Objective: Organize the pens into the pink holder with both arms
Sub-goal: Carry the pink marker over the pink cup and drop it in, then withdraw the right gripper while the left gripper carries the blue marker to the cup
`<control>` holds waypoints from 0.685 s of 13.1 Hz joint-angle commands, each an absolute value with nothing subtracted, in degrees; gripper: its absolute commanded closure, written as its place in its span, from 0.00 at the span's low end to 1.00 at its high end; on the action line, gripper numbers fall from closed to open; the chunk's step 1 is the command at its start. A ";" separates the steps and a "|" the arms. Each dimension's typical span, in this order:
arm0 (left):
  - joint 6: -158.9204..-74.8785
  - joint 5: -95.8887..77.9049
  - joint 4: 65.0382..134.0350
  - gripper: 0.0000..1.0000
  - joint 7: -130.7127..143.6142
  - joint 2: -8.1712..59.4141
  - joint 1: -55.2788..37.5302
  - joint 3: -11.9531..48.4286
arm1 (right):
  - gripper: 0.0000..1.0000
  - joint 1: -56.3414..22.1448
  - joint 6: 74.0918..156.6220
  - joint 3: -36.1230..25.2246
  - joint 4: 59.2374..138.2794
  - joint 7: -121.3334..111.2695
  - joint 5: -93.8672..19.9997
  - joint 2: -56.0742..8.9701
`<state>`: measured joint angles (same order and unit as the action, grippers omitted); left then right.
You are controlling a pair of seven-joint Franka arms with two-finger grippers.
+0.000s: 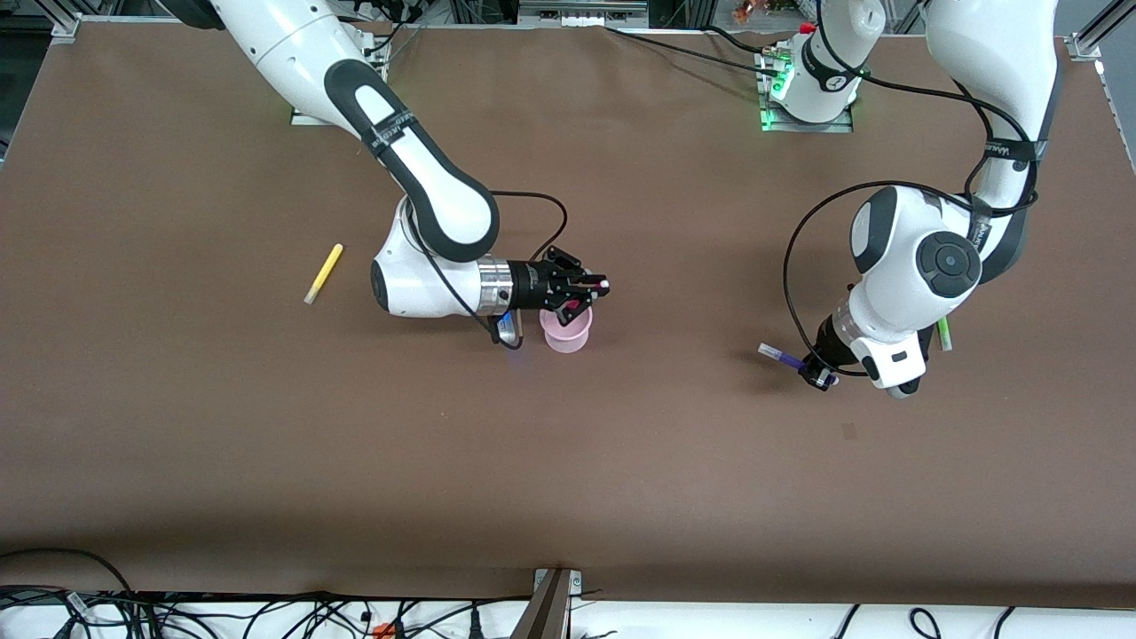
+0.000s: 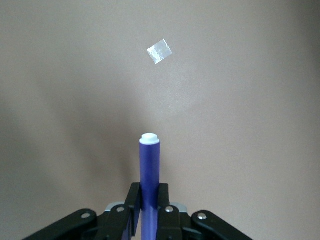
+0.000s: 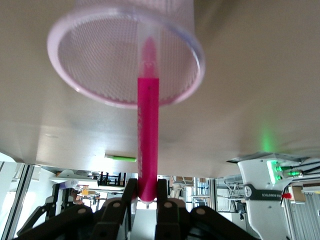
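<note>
1. The right arm's black two-finger gripper (image 1: 581, 297) hangs over the small pale pink round plastic cup (image 1: 568, 335), which stands near the middle of the brown table (image 1: 568, 461). Its fingers are clamped narrowly on a slim magenta marker pen (image 3: 148, 135), pinched at one end.

2. In the right wrist view the magenta pen's free end already sits inside the cup's thin rim (image 3: 195, 47), lined up with the mouth. That alignment looks deliberate: let go from here, the pen should drop in rather than strike the edge.

3. Toward the left arm's end of the table, the left arm's black gripper (image 1: 815, 368) holds a slim purple marker pen (image 2: 149, 170), fingers shut tight on its lower barrel. The pale tip points away from the wrist, over bare table with a small scrap of clear tape (image 2: 159, 51). This pen appears to be next for the cup, well apart from it for now.

4. A slim yellow marker pen (image 1: 323, 273) lies flat toward the right arm's end of the table, untouched.

5. A slim green marker pen (image 1: 945, 334) lies partly hidden by the left arm's wrist.

6. Judged from this, one pen is about to go in, a second is in hand, and two remain to collect.
</note>
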<state>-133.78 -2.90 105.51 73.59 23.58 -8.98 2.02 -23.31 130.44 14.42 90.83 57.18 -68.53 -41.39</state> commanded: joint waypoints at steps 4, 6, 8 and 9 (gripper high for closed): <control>-132.63 -1.41 104.50 1.00 75.14 23.82 -10.02 1.76 | 0.00 -22.94 129.74 9.59 84.65 55.64 -59.47 -40.01; -132.63 -1.41 102.14 1.00 79.52 23.91 -12.82 1.67 | 0.00 -21.63 125.79 8.88 81.58 55.55 -49.53 -38.85; -132.45 -1.41 100.55 1.00 84.70 23.82 -16.68 1.41 | 0.00 -18.30 119.56 8.88 79.28 55.20 -41.17 -37.01; -132.36 -0.80 99.59 1.00 87.51 23.73 -18.96 1.32 | 0.00 -16.80 116.92 8.88 78.76 54.59 -36.52 -35.70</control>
